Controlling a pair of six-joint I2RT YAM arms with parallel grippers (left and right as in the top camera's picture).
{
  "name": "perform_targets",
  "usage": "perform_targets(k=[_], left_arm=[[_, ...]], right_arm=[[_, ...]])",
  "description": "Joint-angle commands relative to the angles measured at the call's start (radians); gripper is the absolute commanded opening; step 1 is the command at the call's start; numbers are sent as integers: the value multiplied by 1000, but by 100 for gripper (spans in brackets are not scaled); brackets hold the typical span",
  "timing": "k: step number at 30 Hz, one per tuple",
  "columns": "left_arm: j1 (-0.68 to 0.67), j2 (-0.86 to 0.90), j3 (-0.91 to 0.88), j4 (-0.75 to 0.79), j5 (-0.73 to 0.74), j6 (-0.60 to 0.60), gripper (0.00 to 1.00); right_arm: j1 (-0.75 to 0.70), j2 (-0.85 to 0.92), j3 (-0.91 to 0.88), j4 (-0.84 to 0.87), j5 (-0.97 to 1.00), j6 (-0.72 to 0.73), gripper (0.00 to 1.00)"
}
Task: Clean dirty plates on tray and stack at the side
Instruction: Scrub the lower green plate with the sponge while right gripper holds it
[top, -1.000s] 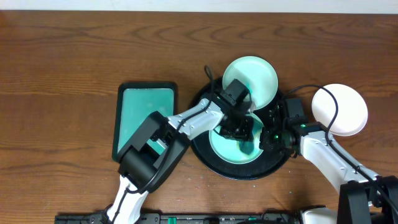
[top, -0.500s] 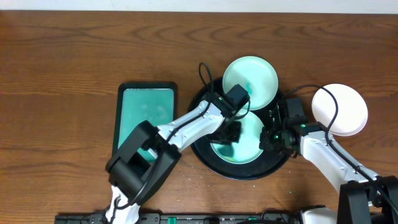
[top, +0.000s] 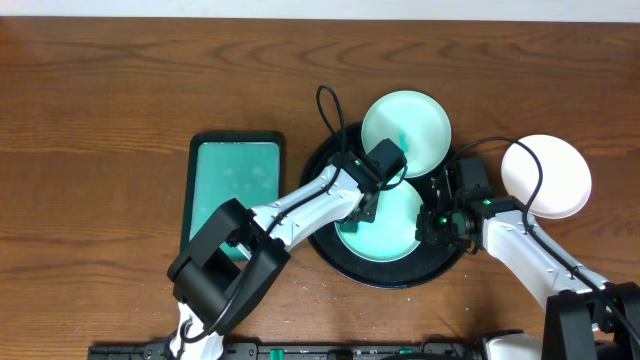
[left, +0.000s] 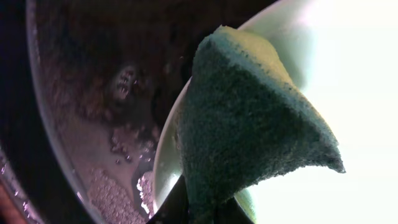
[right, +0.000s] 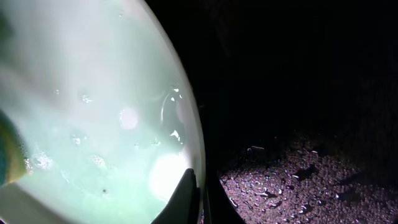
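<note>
Over the last second the left gripper (top: 367, 208), clamped on the sponge (left: 249, 124), has swept from the middle of the lower plate (top: 398, 232) to its left edge. The right gripper (top: 432, 222) stays pinched on that plate's right rim, on the tray (top: 390, 277) at frame centre. Wiping appears to be mid-stroke. The smeared upper plate (top: 410, 130) still awaits cleaning.

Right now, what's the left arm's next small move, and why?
Probably drag the sponge back across the near plate on the tray. The left gripper pinches the sponge at that plate's upper-left edge. The plate's face looks teal all over, and the right gripper clamps its rim, which should steady it for a wipe.
</note>
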Motion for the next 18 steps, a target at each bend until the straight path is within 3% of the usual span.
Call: perform_targets(k=[1,5,8,18], left_arm=[[46,23,-22,50,2,27,7],[37,23,-41,187,430,27,7],[14,28,-54,281,605,27,7],[-27,32,-55,235,656,99,7]], right_arm=[[6,2,1,-1,21,-17,1],[6,2,1,-4,21,-17,1],[6,2,1,-3,21,-17,1],[6,2,1,-8,21,-16,1]])
